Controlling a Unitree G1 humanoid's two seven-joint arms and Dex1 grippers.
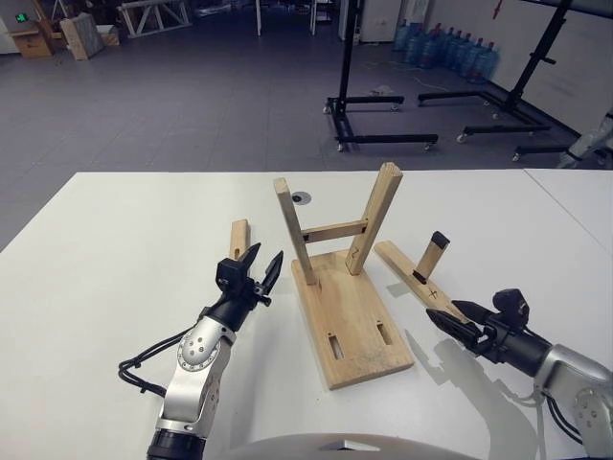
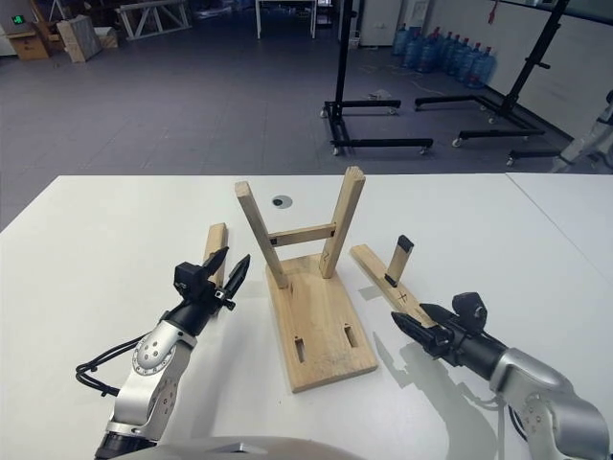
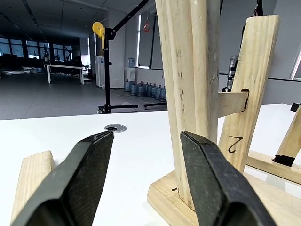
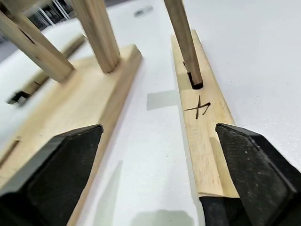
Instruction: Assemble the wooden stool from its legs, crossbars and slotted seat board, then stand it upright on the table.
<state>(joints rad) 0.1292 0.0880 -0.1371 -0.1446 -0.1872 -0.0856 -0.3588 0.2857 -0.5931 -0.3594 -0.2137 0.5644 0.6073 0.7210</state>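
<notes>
Hovering at end of loose leg (image 1: 397, 261) w/ right gripper (image 1: 442, 311) spread open; needing centring across leg before closing, clear of upright crossbar (image 1: 431, 257). Holding left gripper (image 1: 268, 251) open too.

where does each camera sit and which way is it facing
Left and right eye: on the head, looking forward and down at the table; the left gripper and right gripper show, both open.
Left wrist: low behind its gripper, facing the standing legs.
Right wrist: low behind its gripper, facing the loose leg beside the seat board.
Both wrist views share the seat board and standing legs.
</notes>
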